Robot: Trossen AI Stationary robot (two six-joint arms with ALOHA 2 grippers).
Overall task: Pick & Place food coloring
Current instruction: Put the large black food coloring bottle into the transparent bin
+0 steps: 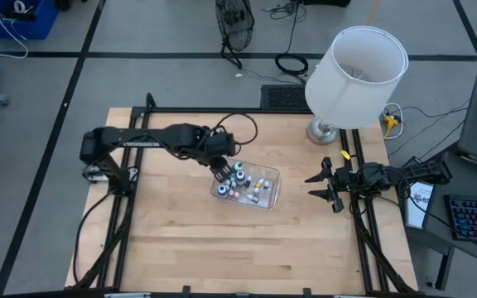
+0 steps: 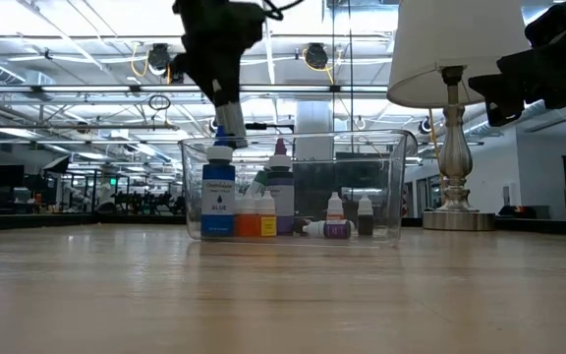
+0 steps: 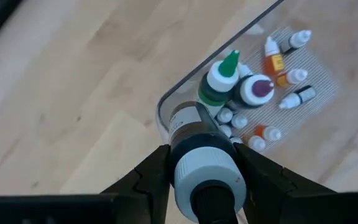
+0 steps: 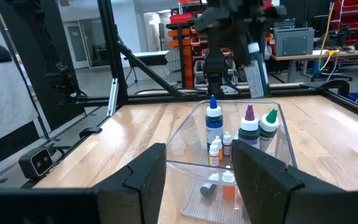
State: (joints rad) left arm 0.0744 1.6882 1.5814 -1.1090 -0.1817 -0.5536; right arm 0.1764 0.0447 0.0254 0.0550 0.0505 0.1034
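A clear tub [image 1: 272, 195] sits mid-table holding the food coloring: several tiny bottles [image 3: 291, 76] lying and standing on its floor, plus taller green-capped [image 3: 220, 79] and purple-capped [image 3: 257, 89] bottles. My left gripper [image 1: 219, 171] is in the air above the tub's left end and is shut on a tall black-tipped bottle [image 2: 218, 197]. My right gripper [image 1: 320, 186] waits open near the table's right edge, pointing at the tub [image 4: 185, 168]. My left gripper [image 3: 204, 180] pinches the black-tipped bottle by its white cap, one finger [image 3: 154, 177] on each side. The fingers come from above, pointing down. The bottle hangs below them, its base [image 2: 218, 232] well above the tub's floor.
A white-shaded lamp [image 1: 354, 74] stands on the table's far right corner, its base [image 2: 450, 211] just right of the tub. Bare wood lies along the near side and to the left of the tub. Black frame rails run along both table sides.
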